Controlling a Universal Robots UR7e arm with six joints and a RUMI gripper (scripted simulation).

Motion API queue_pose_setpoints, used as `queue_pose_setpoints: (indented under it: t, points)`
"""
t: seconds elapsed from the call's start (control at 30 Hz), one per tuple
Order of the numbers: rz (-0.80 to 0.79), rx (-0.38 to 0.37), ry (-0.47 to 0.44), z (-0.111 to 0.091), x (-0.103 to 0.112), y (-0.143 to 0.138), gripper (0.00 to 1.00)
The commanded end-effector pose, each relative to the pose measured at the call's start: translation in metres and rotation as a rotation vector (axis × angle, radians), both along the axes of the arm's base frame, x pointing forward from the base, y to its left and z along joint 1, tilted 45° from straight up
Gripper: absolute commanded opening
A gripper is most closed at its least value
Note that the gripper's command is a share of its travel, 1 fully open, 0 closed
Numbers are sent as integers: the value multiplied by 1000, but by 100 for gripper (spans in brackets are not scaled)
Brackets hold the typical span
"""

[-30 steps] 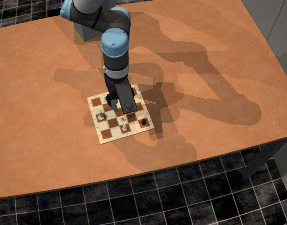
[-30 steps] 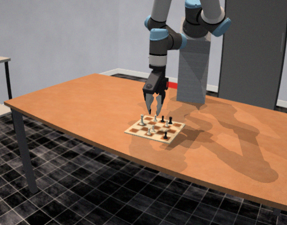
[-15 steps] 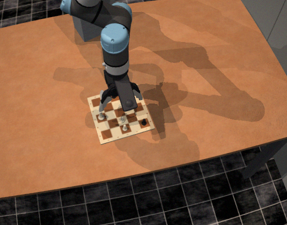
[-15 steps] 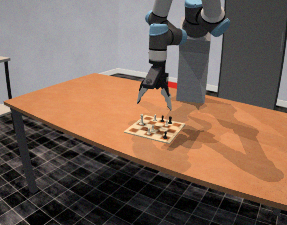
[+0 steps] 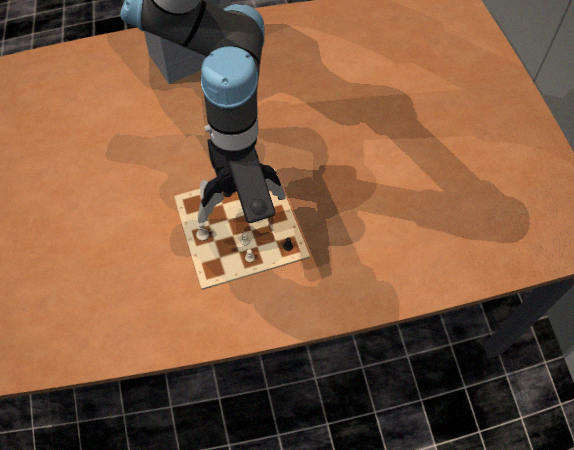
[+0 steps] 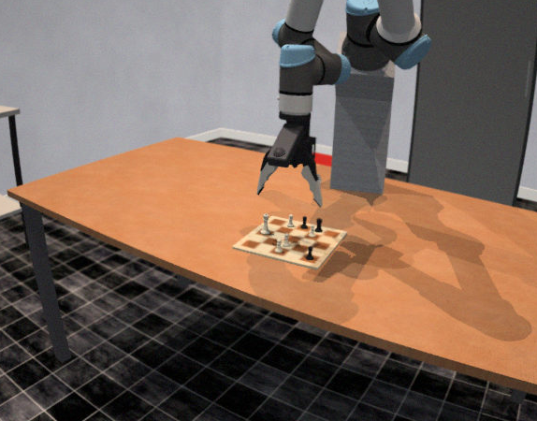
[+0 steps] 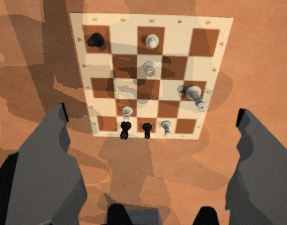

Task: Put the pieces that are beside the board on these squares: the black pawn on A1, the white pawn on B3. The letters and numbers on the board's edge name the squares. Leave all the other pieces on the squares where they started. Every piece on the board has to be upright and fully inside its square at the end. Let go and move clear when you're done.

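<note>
Three white pieces and one black show plainly in the top view. You have the black pawn [image 5: 287,243] [image 6: 310,253] [image 7: 96,40] on A1, the dark corner square, and the white pawn [image 5: 244,238] [image 6: 286,239] [image 7: 149,68] on B3, a light square. Your hand [image 5: 242,209] [image 6: 289,198] [image 7: 151,106] partly covers the far side of the board [image 5: 227,278] [image 6: 268,254] [image 7: 153,18].

Exterior: your hand is released, jaws spread wide, fingertips above the board and apart from the pieces. Both task pawns look upright. The white king [image 5: 202,232] [image 6: 265,224] [image 7: 194,92] stands at the side of the board, which lies flat on the wooden surface [image 5: 112,315] [image 6: 152,196] [image 7: 258,75].

Wrist: you can read the layout between the spread fingers. A white piece [image 5: 249,255] [image 6: 279,245] [image 7: 151,40] is on A3, just beside the B3 pawn; the king is on C5. Another white piece [image 6: 312,230] [image 7: 127,111] is on D2. Along row E you have a black piece [image 6: 318,225] [image 7: 125,130] on E2, a smaller black piece [image 6: 304,222] [image 7: 147,130] on E3 and a white one on E4.
</note>
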State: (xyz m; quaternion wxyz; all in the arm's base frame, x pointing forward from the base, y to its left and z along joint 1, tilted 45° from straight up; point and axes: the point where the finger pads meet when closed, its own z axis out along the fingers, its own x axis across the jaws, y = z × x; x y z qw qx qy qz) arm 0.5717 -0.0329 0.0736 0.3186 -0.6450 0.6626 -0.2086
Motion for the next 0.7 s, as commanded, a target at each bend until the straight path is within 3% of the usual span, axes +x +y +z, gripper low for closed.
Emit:
queue_pose_setpoints:
  t: [0.0, 0.4, 0.67]
  points:
    - [0, 0, -1, 0, 0, 0, 100]
    - [-1, 1, 0, 6, -7, -1, 100]
    - [-1, 1, 0, 20, -21, -4, 100]
